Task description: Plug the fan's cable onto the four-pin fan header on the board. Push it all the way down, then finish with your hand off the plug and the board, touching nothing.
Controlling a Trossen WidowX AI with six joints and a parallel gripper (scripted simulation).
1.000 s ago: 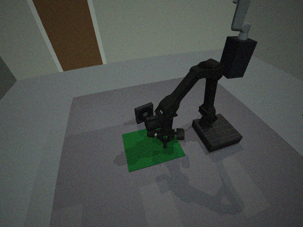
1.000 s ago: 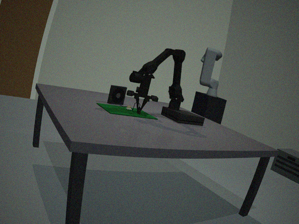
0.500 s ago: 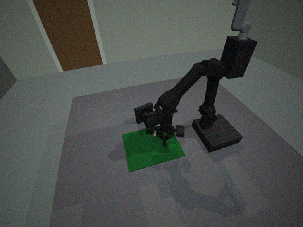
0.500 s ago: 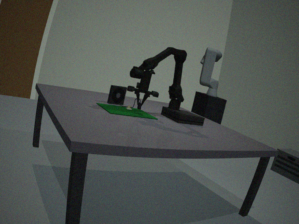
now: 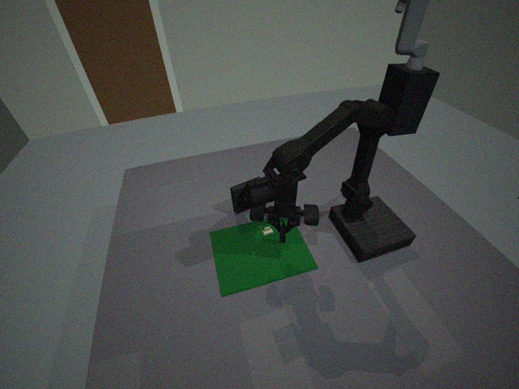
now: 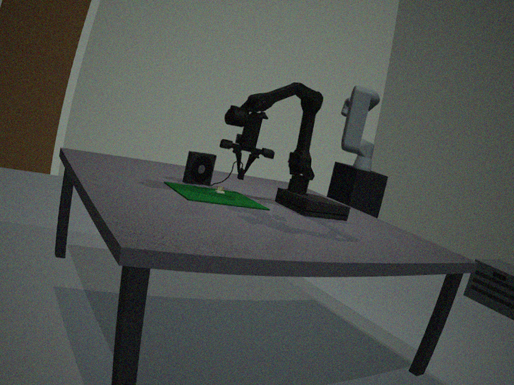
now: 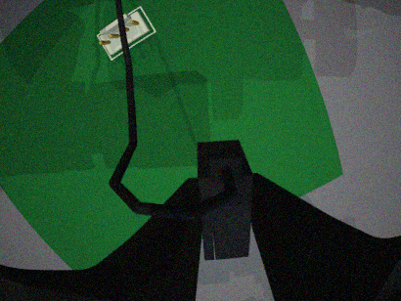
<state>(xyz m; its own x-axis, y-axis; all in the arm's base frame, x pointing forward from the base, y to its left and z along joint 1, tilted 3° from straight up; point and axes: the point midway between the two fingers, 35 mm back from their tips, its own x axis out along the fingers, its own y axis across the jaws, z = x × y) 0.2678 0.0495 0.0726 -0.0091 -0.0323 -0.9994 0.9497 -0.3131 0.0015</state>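
Note:
My gripper [image 5: 282, 230] [image 6: 241, 171] [image 7: 223, 186] is shut on the black cable plug [image 5: 282, 238] [image 6: 240, 175] [image 7: 222, 156]. The plug hangs between the fingertips, pointing down, clear above the green board [image 5: 248, 271] [image 6: 229, 200] [image 7: 293, 137]. The white fan header [image 5: 267, 230] [image 6: 220, 190] [image 7: 139, 35] stands on the board with its gold pins bare, to the upper left of the plug in the wrist view. The black cable [image 7: 131, 107] loops from the plug and crosses over the header in that view. The plug's underside is hidden in the wrist view.
The black fan [image 5: 237, 201] [image 6: 199, 168] stands upright behind the board, partly hidden by my wrist in the top view. My arm's base [image 5: 373, 232] [image 6: 313, 205] is right of the board. A grey arm [image 5: 408, 30] [image 6: 356, 120] stands on a black pedestal beyond the table.

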